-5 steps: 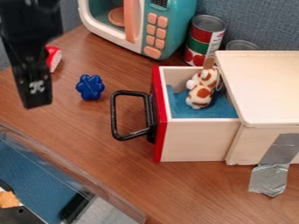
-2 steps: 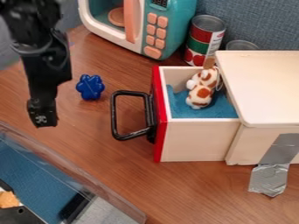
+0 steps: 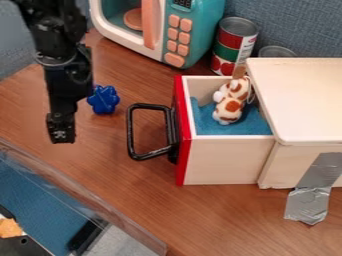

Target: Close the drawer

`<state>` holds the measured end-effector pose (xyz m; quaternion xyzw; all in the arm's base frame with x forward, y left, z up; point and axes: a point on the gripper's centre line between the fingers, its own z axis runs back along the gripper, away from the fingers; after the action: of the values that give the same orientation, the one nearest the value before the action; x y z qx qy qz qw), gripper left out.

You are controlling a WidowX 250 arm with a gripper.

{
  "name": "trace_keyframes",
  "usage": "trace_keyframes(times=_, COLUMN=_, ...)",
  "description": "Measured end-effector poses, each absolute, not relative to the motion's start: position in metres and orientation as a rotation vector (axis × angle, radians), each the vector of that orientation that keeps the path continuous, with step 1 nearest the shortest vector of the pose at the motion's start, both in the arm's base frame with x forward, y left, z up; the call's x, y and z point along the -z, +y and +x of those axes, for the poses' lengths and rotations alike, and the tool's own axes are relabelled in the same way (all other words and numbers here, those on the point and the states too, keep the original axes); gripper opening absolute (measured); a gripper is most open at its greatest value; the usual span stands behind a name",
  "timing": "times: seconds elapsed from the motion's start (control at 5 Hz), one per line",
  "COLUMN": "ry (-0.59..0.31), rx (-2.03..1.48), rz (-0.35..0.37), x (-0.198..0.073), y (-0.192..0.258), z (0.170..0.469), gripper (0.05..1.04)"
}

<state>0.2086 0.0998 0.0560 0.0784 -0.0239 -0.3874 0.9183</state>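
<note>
Drawer of pale wood with a red front [image 3: 222, 160] and a black loop handle [image 3: 150, 156] is seen pulled well out of its pale wooden cabinet [image 3: 297, 100], which is set toward the right side of the brown wood-grained desk [image 3: 113, 172]. The red front is turned toward the desk's left part, and the handle is held out from it, untouched. Inside the drawer, a white toy figure with brown spots [image 3: 231, 106] is placed on a blue lining [image 3: 247, 126], near the back wall. The black two-finger gripper [image 3: 61, 136] is hung, pointing down, over the left part of the desk, well apart from the handle; whether its jaws are open or closed cannot be told. Between the arm and the drawer front, a dark blue lobed object [image 3: 103, 99] is set on the desk. Toward the desk's back edge, a teal and white toy microwave with orange buttons [image 3: 194, 30] is placed; just beside it stands a metal can with a red and green label [image 3: 234, 45], and behind the cabinet the top of a second can [image 3: 276, 51] is partly hidden. By a strip of silver tape [image 3: 308, 202], the cabinet's near side is joined to the desk.
</note>
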Motion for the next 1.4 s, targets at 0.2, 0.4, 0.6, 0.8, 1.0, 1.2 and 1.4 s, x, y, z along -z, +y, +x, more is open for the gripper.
trace_keyframes(times=0.2, ry=-0.033, rx=0.800, rz=0.158, x=-0.051, y=0.092, z=0.220, gripper=1.001)
trace_keyframes(times=0.4, ry=-0.011, rx=0.809, rz=0.154, x=-0.044, y=0.080, z=0.226, gripper=1.001)
trace_keyframes(times=0.6, ry=-0.013, rx=0.829, rz=0.170, x=-0.036, y=0.067, z=0.233, gripper=1.001)
trace_keyframes(times=0.8, ry=0.011, rx=0.845, rz=0.184, x=-0.022, y=0.054, z=0.238, gripper=1.001)
trace_keyframes(times=1.0, ry=0.044, rx=0.856, rz=0.196, x=-0.007, y=0.042, z=0.244, gripper=1.000)
trace_keyframes(times=1.2, ry=0.038, rx=0.855, rz=0.200, x=-0.006, y=0.029, z=0.270, gripper=1.001)
trace_keyframes(times=1.4, ry=0.030, rx=0.846, rz=0.185, x=-0.007, y=0.009, z=0.292, gripper=1.001)
